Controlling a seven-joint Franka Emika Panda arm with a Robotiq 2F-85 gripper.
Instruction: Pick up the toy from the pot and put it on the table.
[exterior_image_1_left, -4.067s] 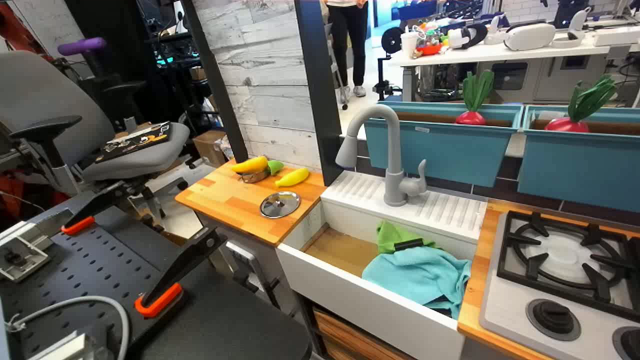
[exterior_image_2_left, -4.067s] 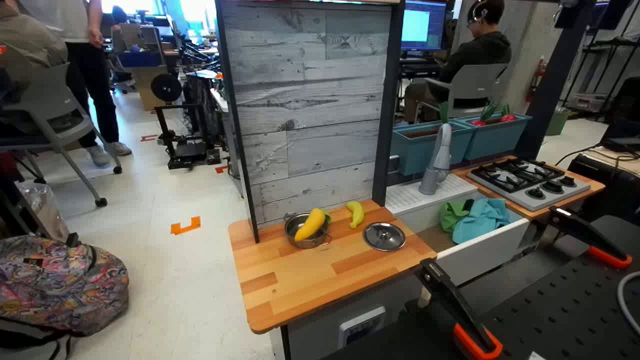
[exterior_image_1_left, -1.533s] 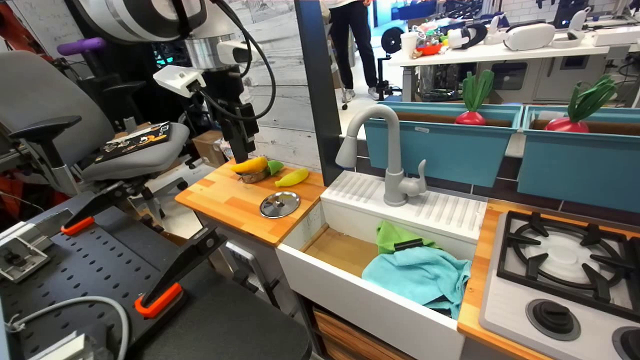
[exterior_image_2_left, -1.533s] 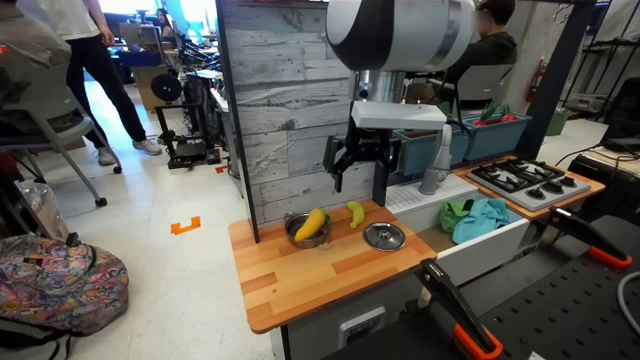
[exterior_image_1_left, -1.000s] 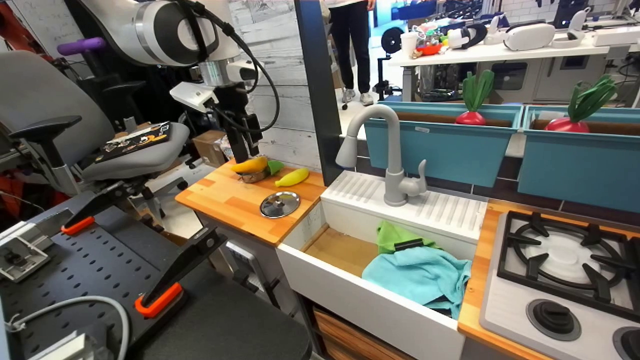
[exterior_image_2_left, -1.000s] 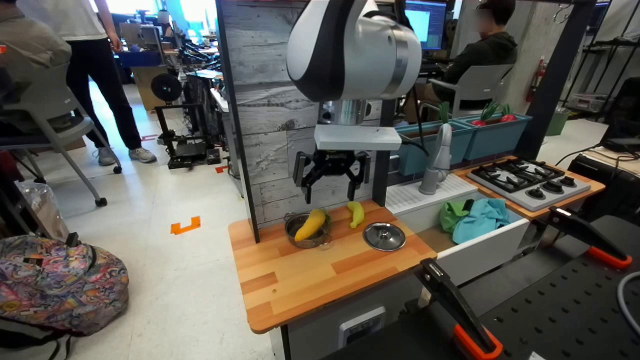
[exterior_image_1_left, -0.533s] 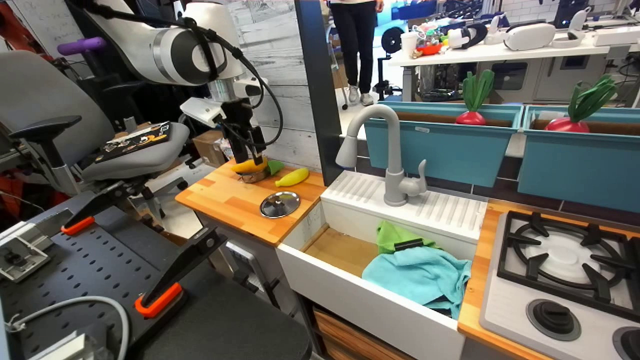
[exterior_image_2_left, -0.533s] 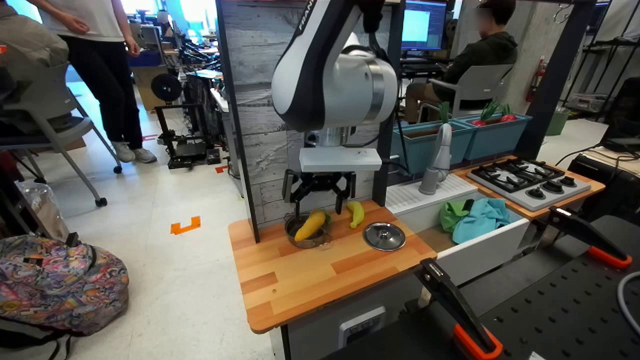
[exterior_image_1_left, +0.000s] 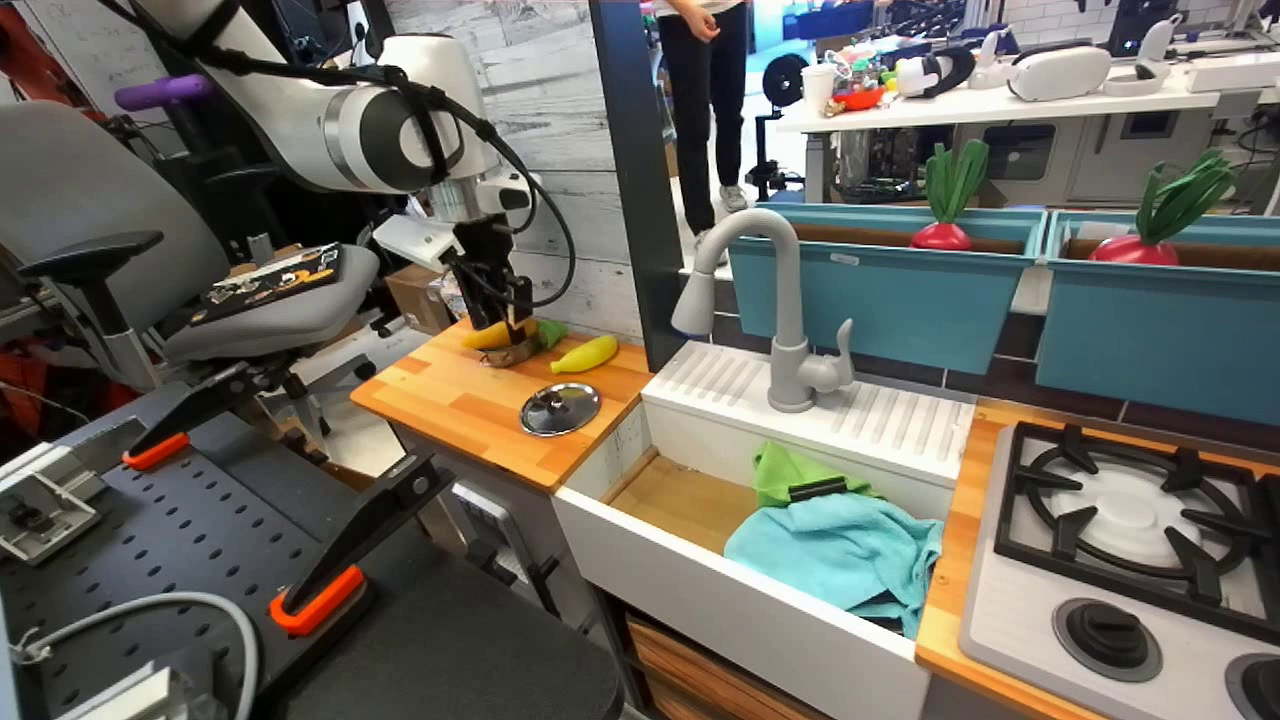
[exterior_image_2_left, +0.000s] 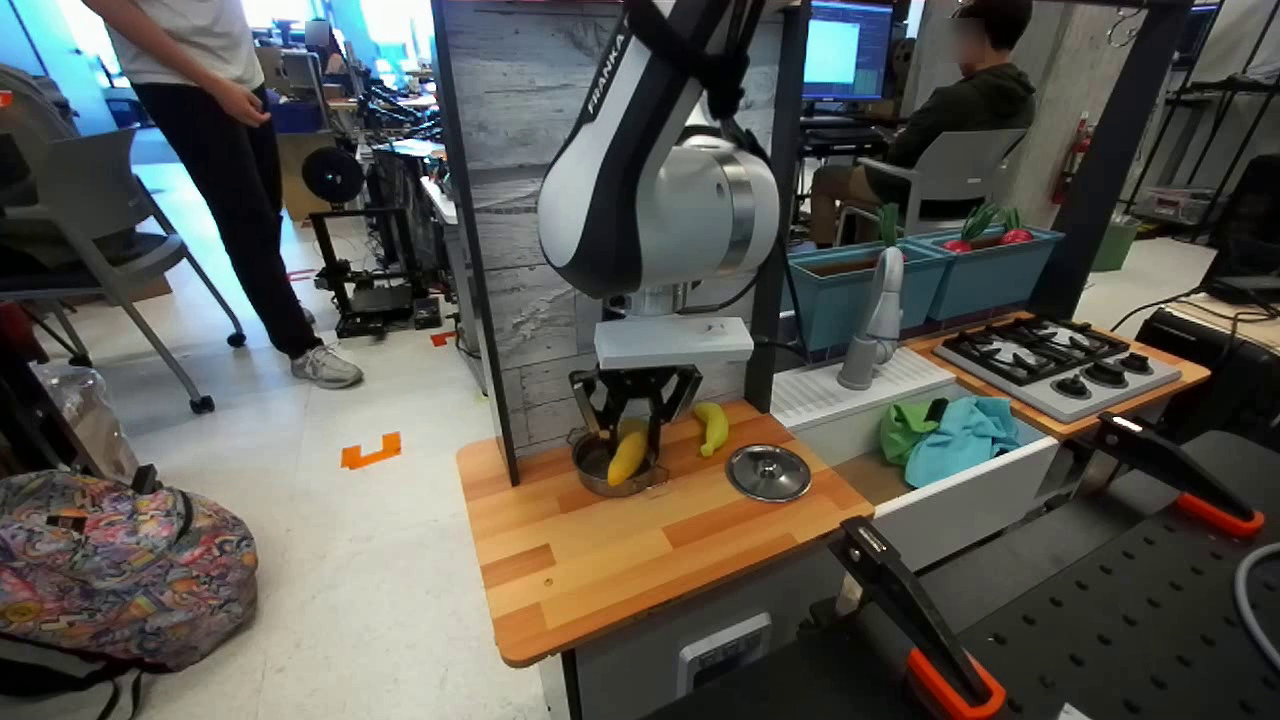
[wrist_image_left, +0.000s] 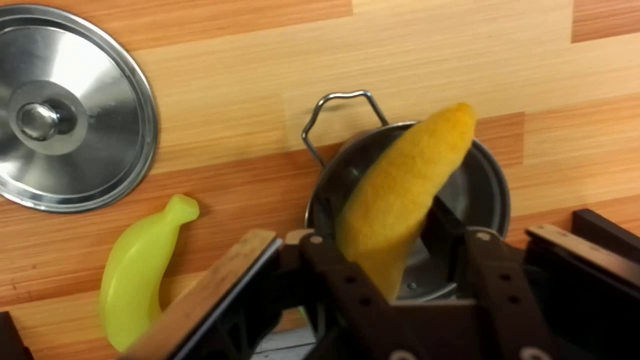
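Lid (wrist_image_left: 95, 165) first, far left in the wrist view: flat on the desk (wrist_image_left: 225, 75), already off the pot (wrist_image_left: 495, 185). Banana (wrist_image_left: 142, 270) next, also on the desk, near the lid; neither has moved these last seconds. Banana sits outside the pot, so we don't take it for the target.

Pot comes after, with the toy (wrist_image_left: 407, 180) in it, leaning, one tip out past the rim. Fingers (wrist_image_left: 450, 225) last: half a second ago they were higher and wider apart; now they're down at the pot, narrowed, one on each flank, and we read that as pinching the toy. Both exterior views agree. Toy itself has swung a little, which fits contact.

For the task: reach looks done, grasp just made, we think, lift and placing to come. We'd want straight up next until the toy clears the rim, then across and down onto the desk. Risks, as we judge it: tapered body rolling out of the pinch, or a finger snagging the pot and dragging it along.
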